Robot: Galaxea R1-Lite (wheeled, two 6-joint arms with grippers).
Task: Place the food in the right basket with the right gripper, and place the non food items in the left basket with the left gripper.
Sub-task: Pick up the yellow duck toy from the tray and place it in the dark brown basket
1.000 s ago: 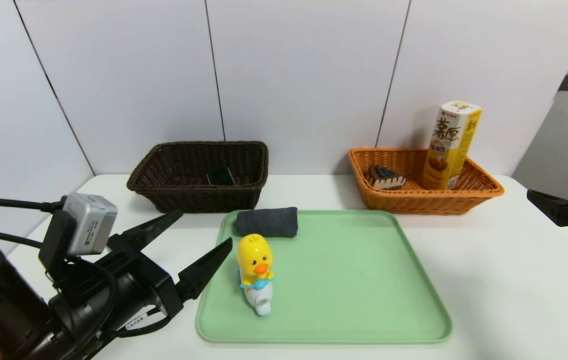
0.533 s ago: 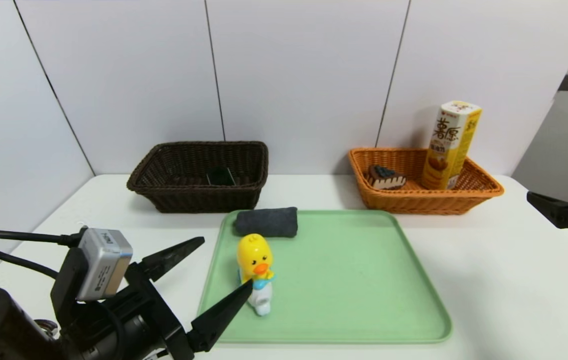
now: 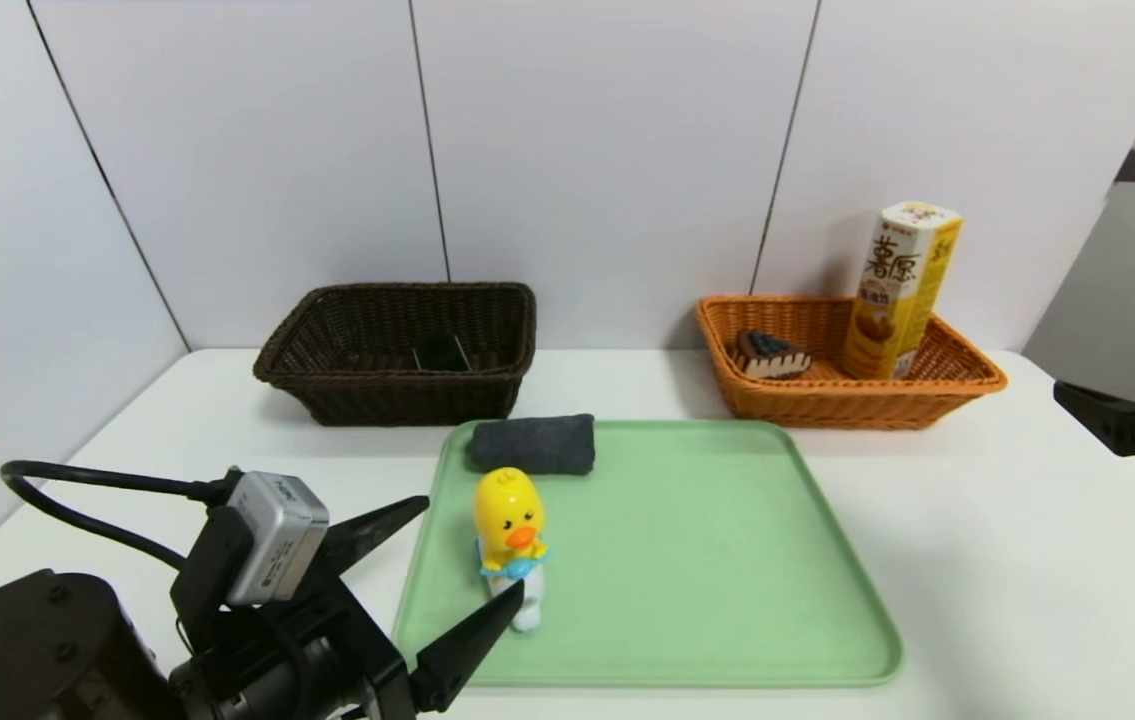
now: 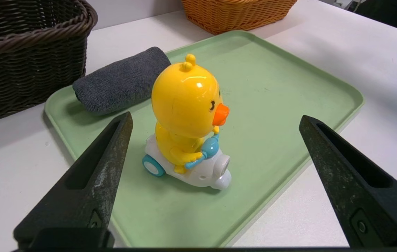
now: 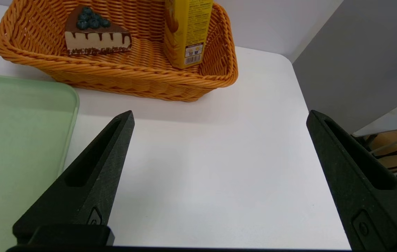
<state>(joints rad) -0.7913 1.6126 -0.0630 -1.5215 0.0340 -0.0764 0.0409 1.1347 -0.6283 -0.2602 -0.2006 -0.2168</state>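
Observation:
The yellow duck toy [image 3: 510,540] on its white-and-blue base stands on the green tray [image 3: 687,560] near its left edge. My left gripper [image 3: 472,545] is open, low over that edge, its fingers wide on either side of the duck [image 4: 184,105] without touching it. A dark grey rolled cloth [image 3: 533,444] lies at the tray's far left corner. The eraser [image 3: 440,352] sits in the dark brown left basket [image 3: 397,400]. The snack box [image 3: 902,290] and cake wedge [image 3: 772,355] are in the orange right basket [image 3: 827,405]. My right gripper [image 5: 220,112] hangs open and empty at the table's right edge.
White wall panels stand right behind both baskets. The tray's raised rim [image 4: 324,115] runs under the left gripper's fingers. Bare white table [image 5: 201,157] lies between the tray and the right edge.
My left gripper has moved down and to the right, up to the duck, staying open. The right arm and all objects have not moved.

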